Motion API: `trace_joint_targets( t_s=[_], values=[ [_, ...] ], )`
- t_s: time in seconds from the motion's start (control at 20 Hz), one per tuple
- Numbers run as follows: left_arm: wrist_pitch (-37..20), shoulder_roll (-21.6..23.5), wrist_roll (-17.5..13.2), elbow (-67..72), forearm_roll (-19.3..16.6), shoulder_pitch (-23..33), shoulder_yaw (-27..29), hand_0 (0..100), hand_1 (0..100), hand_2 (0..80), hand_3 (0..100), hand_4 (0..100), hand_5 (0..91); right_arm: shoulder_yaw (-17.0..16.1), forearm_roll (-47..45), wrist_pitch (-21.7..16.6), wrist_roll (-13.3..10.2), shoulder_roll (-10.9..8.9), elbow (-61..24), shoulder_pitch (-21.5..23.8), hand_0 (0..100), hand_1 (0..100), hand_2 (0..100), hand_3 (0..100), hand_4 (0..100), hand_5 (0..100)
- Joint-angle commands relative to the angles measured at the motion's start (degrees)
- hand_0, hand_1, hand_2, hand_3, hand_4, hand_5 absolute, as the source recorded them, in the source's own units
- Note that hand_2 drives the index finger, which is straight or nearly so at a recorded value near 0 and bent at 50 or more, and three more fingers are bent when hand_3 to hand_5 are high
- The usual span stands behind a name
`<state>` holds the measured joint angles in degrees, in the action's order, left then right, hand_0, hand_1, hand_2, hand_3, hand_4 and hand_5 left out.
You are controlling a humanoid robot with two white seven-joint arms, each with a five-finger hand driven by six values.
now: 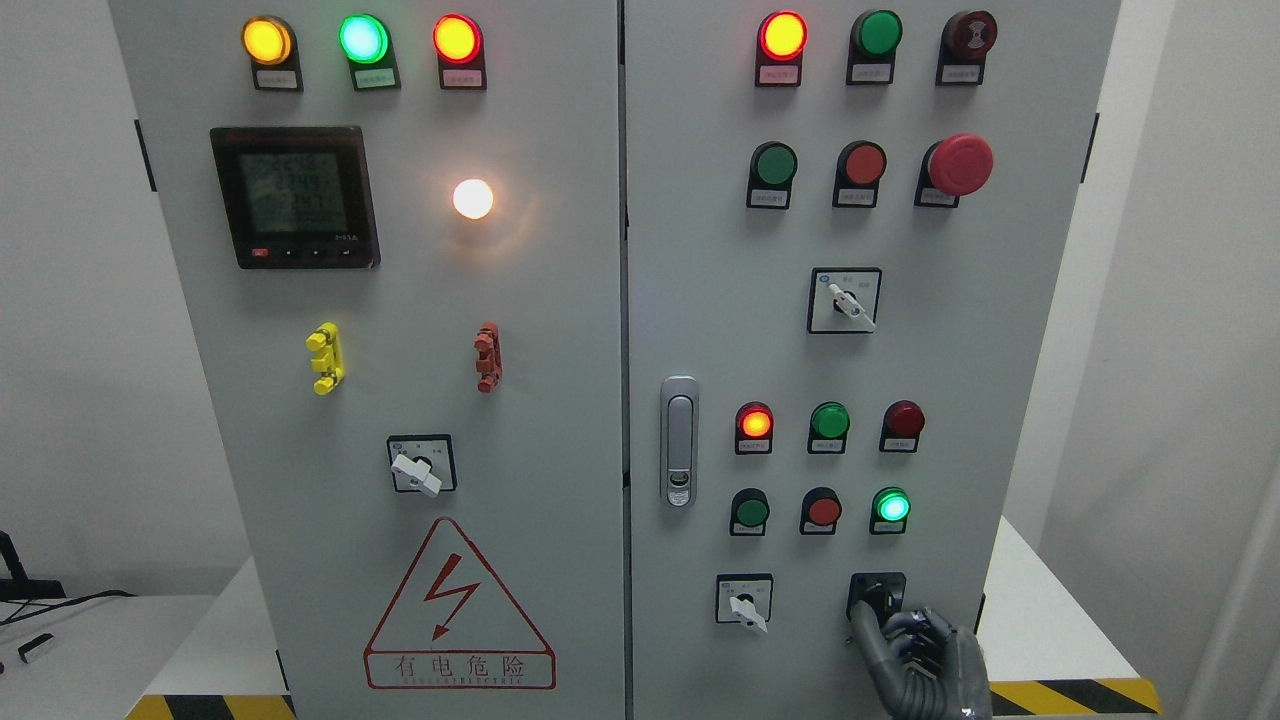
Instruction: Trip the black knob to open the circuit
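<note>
The right hand (915, 655), dark grey metal with jointed segments, rises at the lower right of the cabinet's right door (700, 300). Its fingers are curled inward except one finger (868, 630), which stretches up and left so that its tip touches the lower edge of the black knob (877, 597). The hand grasps nothing; it only presses against the knob. The knob is a squarish black switch near the bottom right corner of the door, its handle partly hidden by the fingertip.

Just left of it sits a white selector (744, 600) on a square plate, its lever pointing down and right. Above is a row of round push buttons, the rightmost (891, 507) glowing green, and over that three lamps, the leftmost (754, 423) lit red. Higher up are another white selector (845, 300) and a domed red mushroom button (959, 165). A brushed metal latch (679, 440) stands at the door's left edge.

The cabinet is smooth, matte grey sheet steel. Its left door (560, 400) carries a dark meter (294, 196) with a lit display, and a red triangular warning sign (459, 610). The cabinet stands on a white tabletop (1050, 620) with yellow-black striped tape along its front edge.
</note>
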<state>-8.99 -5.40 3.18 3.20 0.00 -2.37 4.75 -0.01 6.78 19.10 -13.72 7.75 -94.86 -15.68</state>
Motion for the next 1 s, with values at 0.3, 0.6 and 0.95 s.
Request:
trace_joint_targets(
  t_s=[0.3, 0.6, 0.95],
  values=[
    [0.03, -0.05, -0.01, 0.06, -1.76, 0.00, 0.00, 12, 39, 0.0, 0, 0, 0.0, 0.80, -0.10, -0.02, 0.09, -0.01, 0.03, -0.14, 30, 66, 65, 90, 90, 97],
    [0.03, 0.04, -0.01, -0.03, -1.76, 0.00, 0.00, 12, 39, 0.0, 0, 0, 0.0, 0.88, 0.25, 0.59, 0.09, -0.01, -0.06, -0.23, 30, 67, 64, 90, 90, 97],
    [0.03, 0.04, -0.01, -0.03, -1.76, 0.00, 0.00, 12, 39, 0.0, 0, 0, 0.0, 0.88, 1.04, 0.42, 0.01, -0.01, 0.03, -0.14, 31, 70, 62, 89, 89, 97]
  ],
)
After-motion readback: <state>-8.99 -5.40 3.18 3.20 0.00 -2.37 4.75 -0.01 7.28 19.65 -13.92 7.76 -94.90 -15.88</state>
